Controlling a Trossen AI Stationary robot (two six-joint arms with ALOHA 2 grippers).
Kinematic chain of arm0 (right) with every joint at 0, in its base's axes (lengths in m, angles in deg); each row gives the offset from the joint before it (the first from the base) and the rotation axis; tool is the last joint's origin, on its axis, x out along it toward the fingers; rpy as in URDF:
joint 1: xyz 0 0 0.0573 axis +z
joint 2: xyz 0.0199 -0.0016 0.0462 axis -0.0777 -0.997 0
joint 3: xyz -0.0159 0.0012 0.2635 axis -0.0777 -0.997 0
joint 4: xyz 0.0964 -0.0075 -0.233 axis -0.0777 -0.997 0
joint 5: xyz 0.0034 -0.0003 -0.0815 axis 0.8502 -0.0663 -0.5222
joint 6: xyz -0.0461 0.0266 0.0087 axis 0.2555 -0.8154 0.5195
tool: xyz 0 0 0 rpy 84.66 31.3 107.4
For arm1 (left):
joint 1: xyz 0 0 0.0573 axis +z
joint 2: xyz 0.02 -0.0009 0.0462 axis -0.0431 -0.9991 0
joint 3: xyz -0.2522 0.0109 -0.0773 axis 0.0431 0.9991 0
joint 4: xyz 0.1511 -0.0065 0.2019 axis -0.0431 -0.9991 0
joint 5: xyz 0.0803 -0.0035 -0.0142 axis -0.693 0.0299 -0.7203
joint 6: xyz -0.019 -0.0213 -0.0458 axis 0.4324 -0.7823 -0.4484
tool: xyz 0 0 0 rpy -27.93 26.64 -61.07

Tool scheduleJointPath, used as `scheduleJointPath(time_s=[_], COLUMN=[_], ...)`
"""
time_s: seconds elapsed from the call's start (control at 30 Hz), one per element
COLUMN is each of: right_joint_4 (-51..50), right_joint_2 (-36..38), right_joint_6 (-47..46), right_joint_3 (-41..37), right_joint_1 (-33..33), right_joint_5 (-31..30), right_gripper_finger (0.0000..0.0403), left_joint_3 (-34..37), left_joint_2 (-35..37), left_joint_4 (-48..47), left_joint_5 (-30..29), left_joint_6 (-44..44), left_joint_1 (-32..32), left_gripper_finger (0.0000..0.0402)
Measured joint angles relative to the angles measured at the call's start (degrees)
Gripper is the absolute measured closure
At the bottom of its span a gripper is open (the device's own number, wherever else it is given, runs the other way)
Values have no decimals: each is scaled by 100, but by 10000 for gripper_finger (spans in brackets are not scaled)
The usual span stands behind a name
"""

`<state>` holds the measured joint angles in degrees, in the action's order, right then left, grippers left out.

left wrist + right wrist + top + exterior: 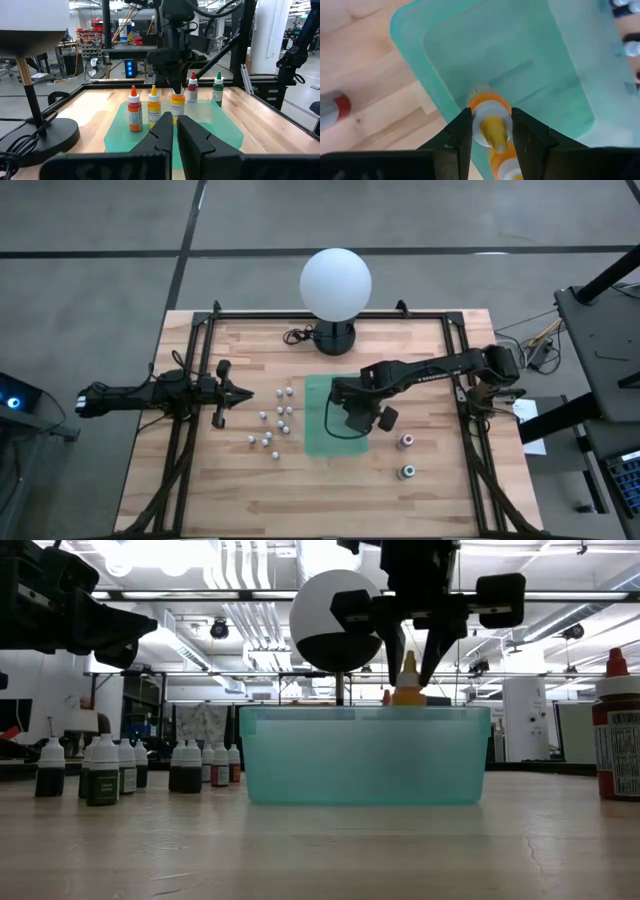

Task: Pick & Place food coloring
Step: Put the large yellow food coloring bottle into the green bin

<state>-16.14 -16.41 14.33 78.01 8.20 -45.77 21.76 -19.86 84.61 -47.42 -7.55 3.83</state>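
The wooden table [330, 490] carries a green tub [365, 755] near its middle, with a white globe lamp [335, 280] behind the tub. The right gripper [491, 131] hangs over the tub's right-hand edge, its fingers partly closed around the neck of a yellow-capped bottle [490, 122]. Left of the tub stands a cluster of small bottles [275, 420]. Farther left, the left gripper [240, 394] waits, closed and empty. Right of the tub stand a red-capped bottle [405, 442] and a green-capped one [407, 472].
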Motion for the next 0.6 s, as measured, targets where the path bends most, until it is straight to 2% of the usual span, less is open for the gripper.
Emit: scheduleJointPath(time_s=[0.6], right_joint_4=[18], right_joint_2=[4], right_joint_6=[184], right_joint_3=[-75], right_joint_1=[-273], right_joint_5=[281], right_gripper_finger=[297], left_joint_3=[0], left_joint_2=[0], left_joint_4=[0], left_joint_5=[0], left_joint_6=[1], left_joint_1=[-2], left_gripper_finger=[401])
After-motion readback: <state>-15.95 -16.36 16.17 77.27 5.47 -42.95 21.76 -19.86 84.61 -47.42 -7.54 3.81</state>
